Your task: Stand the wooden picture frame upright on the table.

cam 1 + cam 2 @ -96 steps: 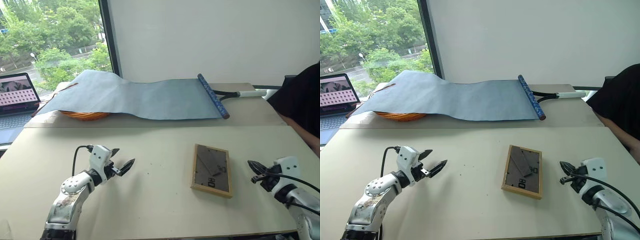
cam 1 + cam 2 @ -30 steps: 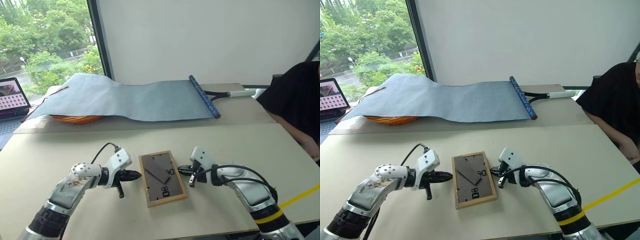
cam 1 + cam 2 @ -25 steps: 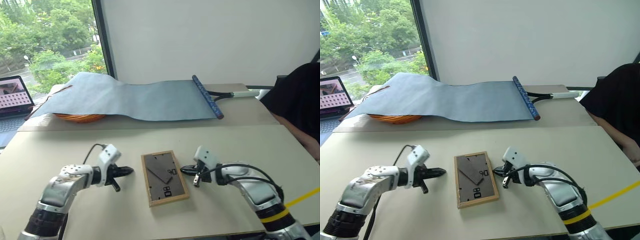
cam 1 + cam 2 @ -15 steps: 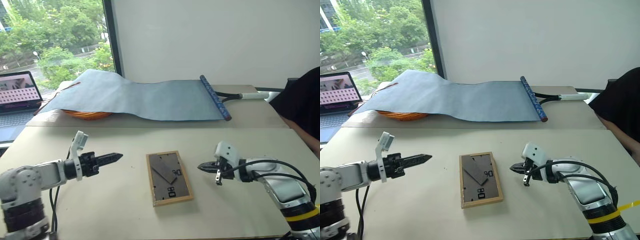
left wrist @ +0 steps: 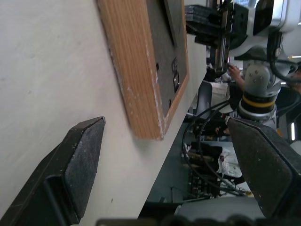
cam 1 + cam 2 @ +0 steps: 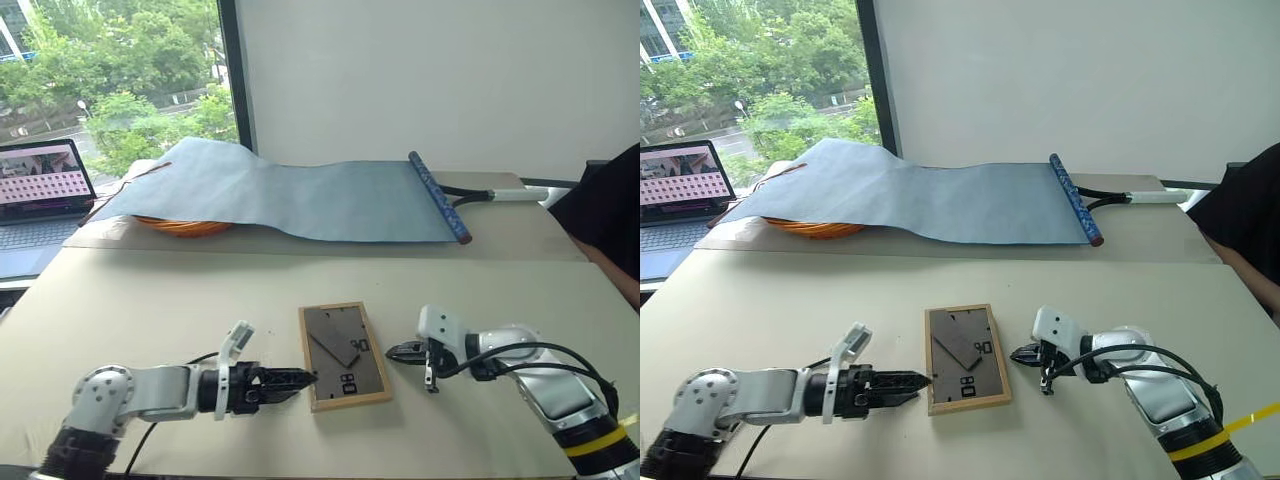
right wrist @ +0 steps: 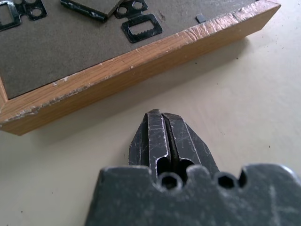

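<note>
On the table [image 6: 150, 300], wooden picture frame [image 6: 344, 357] face-down, left tool [image 5: 164, 155] spread beside its corner, right tool [image 7: 162, 129] clenched.

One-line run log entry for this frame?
frame: wooden picture frame flat, back up, on table | left gripper: open at frame's left edge, no grip | right gripper: shut, beside right edge | upright: not yet

The wooden picture frame [image 6: 343, 356] is showing a light honey-wood border around a dark grey back panel with black metal fittings. The worktop [image 6: 150, 300] is showing pale beige. Both grippers, left [image 6: 296, 379] and right [image 6: 395, 352], are showing black jaws on white-and-silver arms. A blue-grey cloth [image 6: 300, 200] is covering an orange basket [image 6: 185, 226], with a blue-patterned roller [image 6: 438, 195] at its end.
</note>
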### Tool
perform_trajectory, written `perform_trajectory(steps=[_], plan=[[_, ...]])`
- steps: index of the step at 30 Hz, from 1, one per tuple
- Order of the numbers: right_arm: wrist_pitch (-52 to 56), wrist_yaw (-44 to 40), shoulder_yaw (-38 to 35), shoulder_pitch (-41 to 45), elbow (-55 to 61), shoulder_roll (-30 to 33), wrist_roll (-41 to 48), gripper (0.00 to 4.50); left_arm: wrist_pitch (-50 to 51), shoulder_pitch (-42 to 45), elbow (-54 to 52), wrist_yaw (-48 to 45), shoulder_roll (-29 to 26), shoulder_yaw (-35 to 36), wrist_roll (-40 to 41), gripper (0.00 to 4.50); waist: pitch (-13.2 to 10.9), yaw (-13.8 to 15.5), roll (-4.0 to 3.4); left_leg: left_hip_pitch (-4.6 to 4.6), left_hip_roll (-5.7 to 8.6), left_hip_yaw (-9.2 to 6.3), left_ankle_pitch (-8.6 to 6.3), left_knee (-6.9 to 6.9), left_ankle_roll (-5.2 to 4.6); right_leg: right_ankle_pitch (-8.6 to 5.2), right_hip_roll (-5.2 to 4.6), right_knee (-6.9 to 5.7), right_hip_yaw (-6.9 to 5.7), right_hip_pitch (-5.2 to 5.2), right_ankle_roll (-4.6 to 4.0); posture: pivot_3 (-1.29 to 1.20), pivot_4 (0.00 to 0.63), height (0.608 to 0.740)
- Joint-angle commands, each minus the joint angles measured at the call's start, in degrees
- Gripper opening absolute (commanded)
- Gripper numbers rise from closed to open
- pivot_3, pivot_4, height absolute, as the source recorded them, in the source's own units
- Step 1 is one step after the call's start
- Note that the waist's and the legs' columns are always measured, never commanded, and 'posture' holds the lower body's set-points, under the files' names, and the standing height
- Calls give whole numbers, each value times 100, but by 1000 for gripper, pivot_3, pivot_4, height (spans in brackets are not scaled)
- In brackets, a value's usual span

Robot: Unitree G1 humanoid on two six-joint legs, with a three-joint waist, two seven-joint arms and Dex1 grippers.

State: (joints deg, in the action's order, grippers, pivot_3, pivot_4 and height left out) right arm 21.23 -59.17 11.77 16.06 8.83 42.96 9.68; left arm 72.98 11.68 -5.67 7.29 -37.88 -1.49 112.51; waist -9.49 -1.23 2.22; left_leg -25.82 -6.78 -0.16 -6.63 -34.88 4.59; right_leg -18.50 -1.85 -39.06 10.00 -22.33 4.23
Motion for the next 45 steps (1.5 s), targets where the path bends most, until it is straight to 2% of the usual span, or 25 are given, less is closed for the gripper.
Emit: perform_trajectory(steps=[1, 5, 11, 14, 21, 23, 27, 29, 33, 36, 39, 43, 45], plan=[[-9, 61, 103, -74, 204, -221, 47, 0, -356, 92, 156, 721, 380, -374, 49, 4479, 2, 8, -1, 5, 0, 0, 0, 2, 0, 0, 1, 2, 0, 2, 0, 0, 150, 694], [177, 126, 133, -150, 426, -390, 123, 0, -479, 142, 194, 1037, 675, -448, 49, 4479, 15, 43, -10, 33, 1, 0, 0, 2, 3, 0, 0, 8, 0, 12, 1, 0, 150, 694], [340, 257, 205, -231, 576, -526, 68, 0, -584, 70, 94, 1047, 1082, -116, 49, 4479, 23, 75, -16, 32, 4, -1, -3, -3, 27, -4, -2, 12, 0, 13, 18, 0, 150, 694], [386, 302, 216, -229, 589, -560, 49, 0, -556, 5, 30, 1012, 1067, 12, 49, 3710, 23, 62, -16, 31, 4, -1, -3, 1, 28, -3, -1, 12, 0, 10, 19, 0, 150, 694], [410, 366, 221, -112, 467, -618, -1, 0, -288, 98, 135, 510, 870, 193, 49, 1194, 23, 31, -16, 28, 4, -1, -1, 16, 26, -6, 0, 12, 1, 5, 11, 0, 150, 694], [444, 389, 189, -57, 465, -642, 17, 0, -261, 217, 217, 377, 863, 235, 49, 1173, 22, 35, -14, 27, 4, -1, -2, 16, 27, -7, 0, 13, 1, 2, 13, 0, 150, 694], [926, 467, -477, 61, 557, -519, 454, 0, -48, 607, 606, -40, 609, 517, 49, 1173, 17, 44, -9, 20, 4, -1, -4, 13, 34, -8, 0, 13, 0, -6, 17, 0, 150, 694], [1653, 410, -1085, 239, 639, -440, 1144, 0, 257, 834, 776, -423, 144, 534, 49, 1173, 14, 46, -6, 17, 4, -1, -4, 13, 33, -7, -1, 14, 1, -4, 16, 0, 150, 694], [2805, 290, -1815, 703, 867, -315, 2378, 1036, 657, 1239, 1068, -1107, -521, 423, -108, 1173, 11, 51, -9, -32, 4, -1, 6, 16, 20, 5, -1, 13, 0, -27, 2, 0, 150, 694], [3459, 505, -2073, 1178, 982, -485, 3091, 2103, 819, 1592, 1363, -1530, -589, 283, -630, 1173, 11, 48, -9, -51, 4, -1, 7, 31, 18, 3, 0, 13, 0, -56, -1, 0, 150, 694], [3748, 756, -1812, 1462, 1054, -733, 3299, 3191, 924, 1899, 1528, -1791, -457, 154, -983, 1173, 10, 50, -9, -57, 4, -1, 14, 54, 27, 3, 1, 14, 0, -71, -5, 0, 150, 694], [3603, 959, -1125, 1619, 953, -1054, 3020, 4465, 1102, 2081, 1392, -2045, -228, -17, -1311, 1173, 10, 50, -8, -63, 4, -1, 16, 79, 30, -2, 2, 14, -2, -84, -13, 0, 150, 694], [3365, 956, -794, 1672, 839, -1136, 2787, 4465, 1143, 2150, 1408, -2069, -102, -61, -1416, 1173, 10, 51, -8, -65, 4, -1, 18, 90, 31, -3, 2, 14, -4, -89, -15, 0, 150, 694]])
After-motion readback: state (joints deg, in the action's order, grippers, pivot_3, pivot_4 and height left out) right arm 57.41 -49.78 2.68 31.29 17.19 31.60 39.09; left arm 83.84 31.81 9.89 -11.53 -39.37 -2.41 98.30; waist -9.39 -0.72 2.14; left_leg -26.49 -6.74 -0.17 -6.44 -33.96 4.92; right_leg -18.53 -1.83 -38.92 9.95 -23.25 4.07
